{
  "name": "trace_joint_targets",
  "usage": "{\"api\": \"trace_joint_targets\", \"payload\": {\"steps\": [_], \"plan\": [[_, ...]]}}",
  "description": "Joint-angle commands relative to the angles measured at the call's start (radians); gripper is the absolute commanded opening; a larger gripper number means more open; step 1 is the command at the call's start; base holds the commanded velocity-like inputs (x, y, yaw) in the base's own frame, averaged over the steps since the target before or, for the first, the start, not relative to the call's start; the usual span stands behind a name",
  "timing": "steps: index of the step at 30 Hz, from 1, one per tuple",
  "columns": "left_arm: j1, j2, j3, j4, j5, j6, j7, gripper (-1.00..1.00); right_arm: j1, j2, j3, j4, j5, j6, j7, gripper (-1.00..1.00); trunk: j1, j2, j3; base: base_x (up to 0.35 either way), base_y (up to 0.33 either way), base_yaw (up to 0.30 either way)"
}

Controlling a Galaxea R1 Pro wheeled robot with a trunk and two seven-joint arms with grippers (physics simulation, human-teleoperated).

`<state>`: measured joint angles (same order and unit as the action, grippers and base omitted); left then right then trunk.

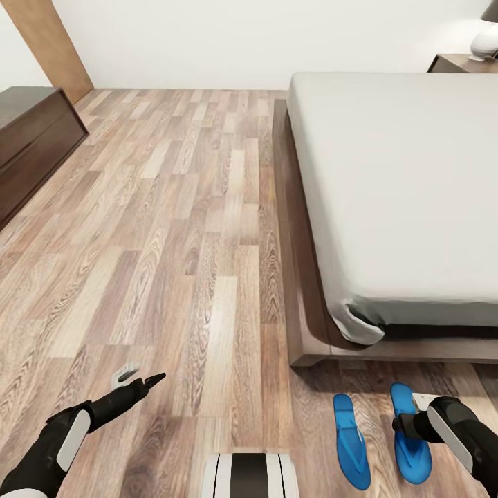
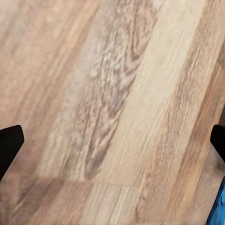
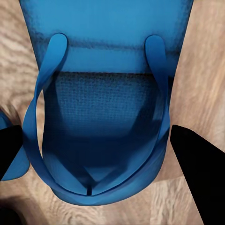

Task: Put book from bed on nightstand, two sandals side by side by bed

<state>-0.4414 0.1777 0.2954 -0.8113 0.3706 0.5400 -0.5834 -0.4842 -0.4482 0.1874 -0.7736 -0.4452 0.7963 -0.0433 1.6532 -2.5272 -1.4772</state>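
One bright blue sandal lies on the wood floor, the other held beside it, just off the foot corner of the bed. The left sandal lies free. My right gripper holds the right sandal. In the right wrist view this gripper is closed, its dark fingertips gripping the blue sandal and its blue straps. My left gripper hovers open over bare floor, well left of the sandals; its fingertips frame only planks. The book is out of view. A nightstand stands beyond the bed's far corner.
A long dark brown cabinet runs along the left wall. A white lamp sits on the nightstand. Wood floor stretches between cabinet and bed. My base shows at the lower edge. A blue sliver shows in the left wrist view.
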Motion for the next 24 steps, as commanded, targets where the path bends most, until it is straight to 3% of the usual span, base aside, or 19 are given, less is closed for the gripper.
{"api": "trace_joint_targets", "payload": {"steps": [1, 4, 24], "plan": [[0.000, 0.000, 0.002, 0.000, 0.005, 0.008, 0.000, 1.00, 0.000, -0.001, 0.004, -0.001, -0.005, 0.003, -0.005, -1.00, 0.000, 0.000, -0.001, 0.000, 0.001, 0.000], [0.000, 0.000, 0.002, 0.000, 0.005, 0.008, 0.002, 1.00, 0.000, -0.001, 0.004, -0.001, -0.006, 0.003, -0.005, -1.00, 0.000, 0.000, -0.001, 0.000, 0.000, 0.000], [0.000, -0.001, 0.002, 0.000, 0.002, 0.008, -0.002, 1.00, 0.000, -0.001, 0.004, -0.001, -0.005, 0.001, -0.006, -1.00, 0.009, -0.005, -0.078, 0.000, 0.000, 0.000]]}}
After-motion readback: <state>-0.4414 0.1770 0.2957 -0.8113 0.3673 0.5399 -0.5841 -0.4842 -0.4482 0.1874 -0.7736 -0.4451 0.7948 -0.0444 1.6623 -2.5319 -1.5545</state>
